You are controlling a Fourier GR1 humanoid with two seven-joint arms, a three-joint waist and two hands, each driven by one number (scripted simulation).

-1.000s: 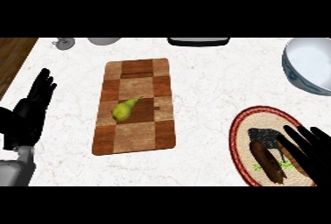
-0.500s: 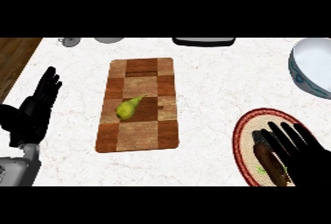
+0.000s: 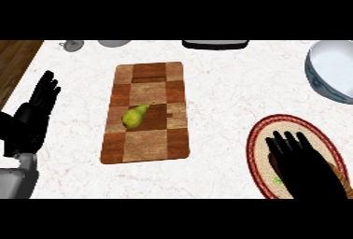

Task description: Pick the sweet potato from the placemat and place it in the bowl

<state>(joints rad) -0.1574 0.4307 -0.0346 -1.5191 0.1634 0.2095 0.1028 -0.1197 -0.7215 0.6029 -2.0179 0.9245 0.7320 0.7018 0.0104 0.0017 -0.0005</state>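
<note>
The right hand (image 3: 303, 161) lies over the placemat (image 3: 262, 140), an oval woven mat with a red rim at the lower right of the counter (image 3: 221, 93). Its fingers are straight and slightly spread, pointing away from the robot; they are not curled round anything. The sweet potato (image 3: 273, 161) is on the placemat, almost wholly hidden under this hand: only a dark brown sliver shows at the hand's left edge. Whether the palm touches it cannot be told. A small green fleck (image 3: 276, 179) shows on the mat beside the hand (what it is cannot be told).

The bowl (image 3: 334, 70) stands at the upper right, cut by the view's edge, pale inside with a blue-grey patterned wall. It is well apart from the placemat.

The left hand (image 3: 34, 116) rests at the left edge of the view, fingers straight and up, holding nothing.

A checkered wooden board (image 3: 148, 140) lies in the middle of the counter, its long side running away from the robot. A green pear (image 3: 134, 116) lies on it, near its middle and left of centre, stem end toward the upper right.

Along the far edge are a dark tray-like item (image 3: 215, 44) and two small pale items (image 3: 114, 43), all partly cut off.
</note>
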